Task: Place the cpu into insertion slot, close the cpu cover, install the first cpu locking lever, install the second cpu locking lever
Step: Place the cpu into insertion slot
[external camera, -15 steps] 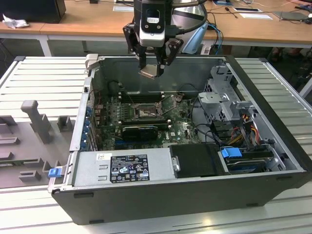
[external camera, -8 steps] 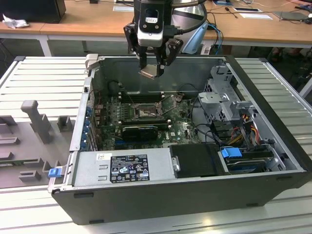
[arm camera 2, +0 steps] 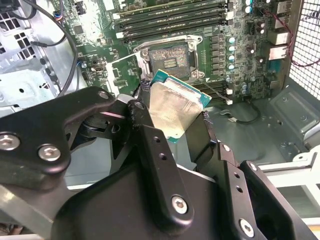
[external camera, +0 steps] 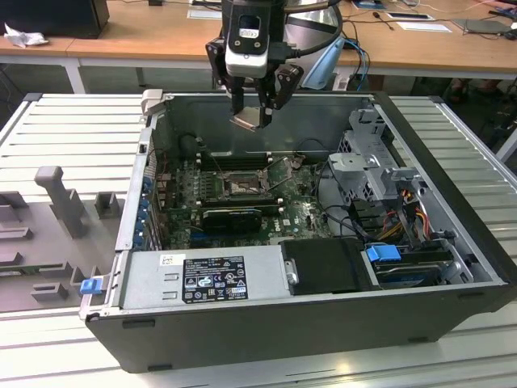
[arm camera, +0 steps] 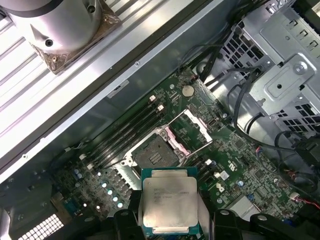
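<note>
My gripper [external camera: 255, 115] hangs above the open computer case [external camera: 452, 202] and is shut on the cpu [external camera: 252, 121]. It holds this small square chip with a pale metal face by two opposite edges. In both wrist views the cpu [arm camera 2: 172, 107] [arm camera: 169, 200] sits between the black fingers [arm camera 2: 150, 150], tilted, in the air over the motherboard. The insertion slot [external camera: 241, 187] [arm camera 2: 169, 59] [arm camera: 154, 152] lies bare below and a little ahead of the chip. The cpu cover [arm camera: 196, 125] stands swung up on the slot's right side. A thin wire lever [arm camera: 202, 149] lies raised beside it.
Long black memory slots [arm camera 2: 170, 20] run along one side of the socket. More black memory slots lie in front of it. A metal drive cage [external camera: 371, 162] with cables fills the exterior view's right. The power supply [external camera: 210, 279] sits at the front. Grey fixtures [external camera: 56, 194] stand outside the case.
</note>
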